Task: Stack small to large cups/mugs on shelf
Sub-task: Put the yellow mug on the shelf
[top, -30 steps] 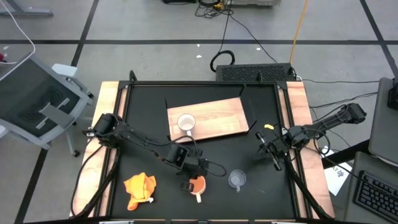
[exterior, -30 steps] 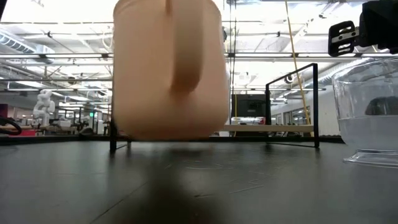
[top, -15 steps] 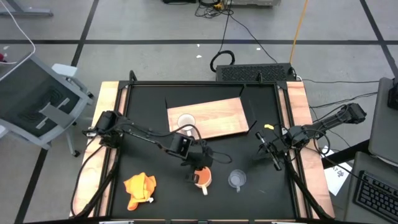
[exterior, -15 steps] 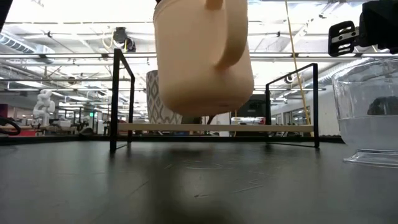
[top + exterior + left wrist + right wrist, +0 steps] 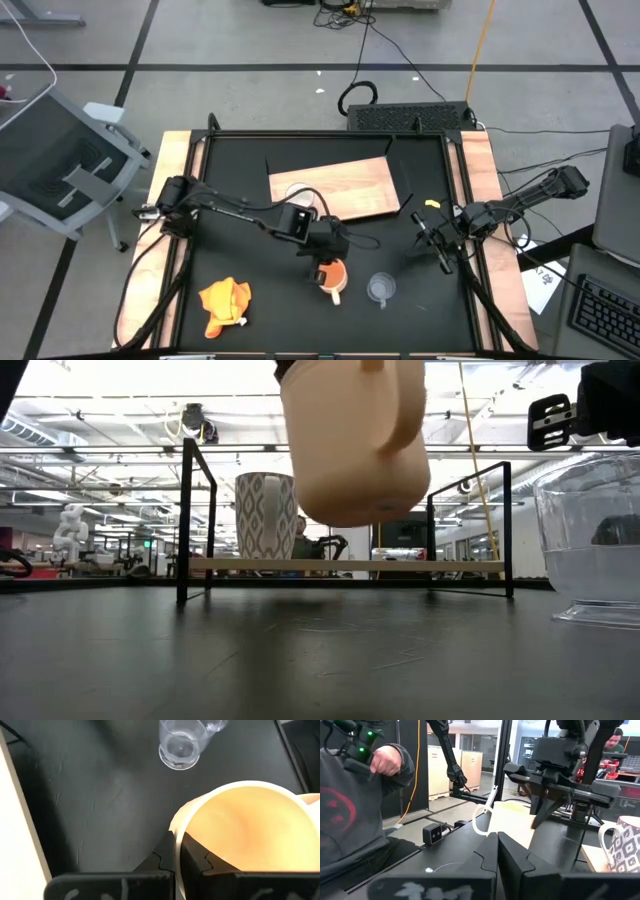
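Patterned white handled cup (image 5: 265, 515) sits on wooden board shelf (image 5: 350, 185); left gripper (image 5: 325, 262) clenched on lifted yellow-orange cup (image 5: 332, 275); clear glass cup (image 5: 380, 289) beside it untouched; right gripper (image 5: 441, 250) clenched, empty.

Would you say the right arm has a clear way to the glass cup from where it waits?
Probably yes. The glass cup stands alone on the black table, and the right end effector, shut and empty, waits just beside it. The left end effector, holding the yellow cup, is on the other side.
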